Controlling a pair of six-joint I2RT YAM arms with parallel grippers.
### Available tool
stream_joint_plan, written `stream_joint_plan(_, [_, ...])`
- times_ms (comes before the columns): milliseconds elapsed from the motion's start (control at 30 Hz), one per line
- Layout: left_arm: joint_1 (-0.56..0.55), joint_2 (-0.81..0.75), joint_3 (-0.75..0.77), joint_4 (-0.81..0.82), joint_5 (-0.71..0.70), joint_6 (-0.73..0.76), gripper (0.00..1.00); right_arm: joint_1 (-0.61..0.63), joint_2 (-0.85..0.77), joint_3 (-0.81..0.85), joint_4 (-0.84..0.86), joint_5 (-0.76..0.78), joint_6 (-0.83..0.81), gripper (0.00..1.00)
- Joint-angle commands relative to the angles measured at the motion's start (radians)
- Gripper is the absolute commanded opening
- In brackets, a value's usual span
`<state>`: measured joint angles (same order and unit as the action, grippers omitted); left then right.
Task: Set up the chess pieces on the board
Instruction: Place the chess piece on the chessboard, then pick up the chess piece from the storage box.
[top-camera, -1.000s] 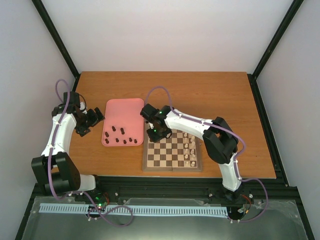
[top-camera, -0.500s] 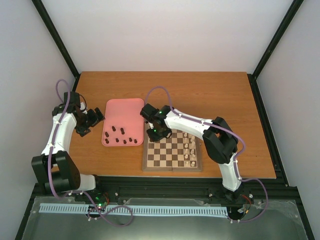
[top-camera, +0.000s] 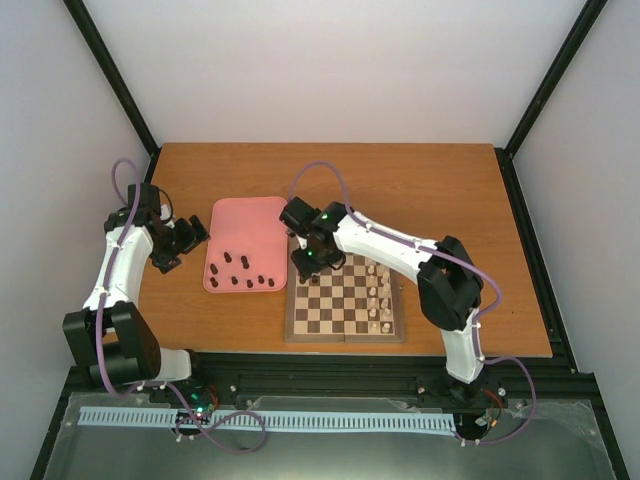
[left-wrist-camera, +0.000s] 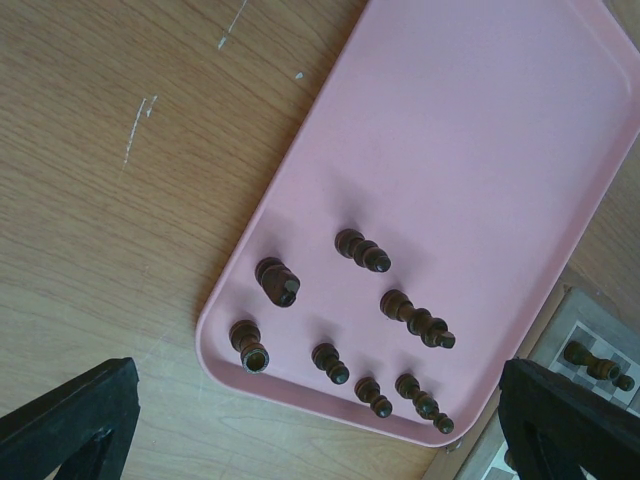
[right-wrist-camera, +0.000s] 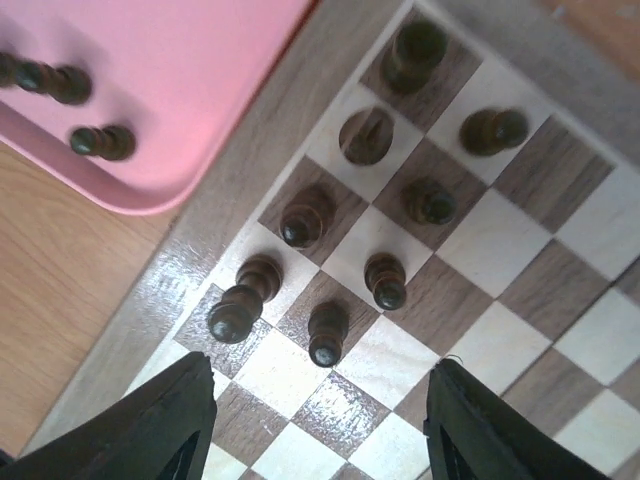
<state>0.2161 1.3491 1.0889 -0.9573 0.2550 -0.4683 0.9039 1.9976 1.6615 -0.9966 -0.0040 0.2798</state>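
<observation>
Over board (right-wrist-camera: 480, 240) corner's standing chess pieces (right-wrist-camera: 385, 282): right hand (right-wrist-camera: 322, 380), apart, gripping nothing. Beside pink tray (left-wrist-camera: 480, 140): left hand (left-wrist-camera: 320, 420), wide apart. On tray: maybe eight more, standing.

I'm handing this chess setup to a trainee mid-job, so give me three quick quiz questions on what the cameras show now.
1. True or false: the right gripper stands open above the board, holding nothing.
2. The dark pieces that are off the board stand in: A) the pink tray; B) a bowl; C) a box.
3. In the top view, what colour are the pieces along the board's right side?
Key: 1 true; 2 A; 3 cream-white.
</observation>
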Motion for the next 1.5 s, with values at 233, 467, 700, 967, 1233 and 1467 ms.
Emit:
stream_joint_plan(233, [-0.004,-0.010,0.023,0.004,-0.005,0.017,1.00,0.007,-0.055,0.205,-0.092,0.106,-0.006,0.72])
stream_joint_plan(467, [-0.005,-0.015,0.032,-0.003,0.003,0.022,1.00,0.004,0.052,0.447,-0.132,0.105,-0.045,1.00])
stream_joint_plan(700, [-0.006,-0.012,0.045,-0.009,0.010,0.022,1.00,0.013,0.196,0.711,-0.159,0.038,-0.065,0.90])
stream_joint_plan(967, [-0.006,-0.015,0.036,-0.007,0.011,0.016,1.00,0.048,0.356,0.800,-0.112,-0.124,-0.051,0.64])
stream_joint_plan(1233, [-0.008,-0.018,0.031,-0.009,0.007,0.011,1.00,0.087,0.450,0.777,0.006,-0.167,-0.060,0.56])
stream_joint_plan(1467, [-0.013,-0.032,0.019,-0.013,0.015,0.011,1.00,0.089,0.516,0.748,0.046,-0.180,-0.062,0.46])
